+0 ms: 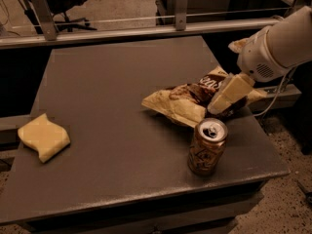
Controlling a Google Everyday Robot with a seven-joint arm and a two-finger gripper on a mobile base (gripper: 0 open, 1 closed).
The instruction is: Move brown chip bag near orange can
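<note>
The brown chip bag (pixel 187 99) lies crumpled and flat on the dark table (pixel 117 82), right of its middle, with tan ends and white lettering. The orange can (pixel 207 147) stands upright just in front of the bag, about a hand's width from it, near the table's front right corner. My gripper (pixel 226 99) reaches in from the right on the white arm (pixel 278 45) and is open just above the bag's right end, above and behind the can.
A yellow wavy-edged sponge (pixel 44 136) lies at the table's left edge. A metal rail (pixel 146 26) runs behind the table. The table's right edge and front edge are close to the can. A cable hangs at the right.
</note>
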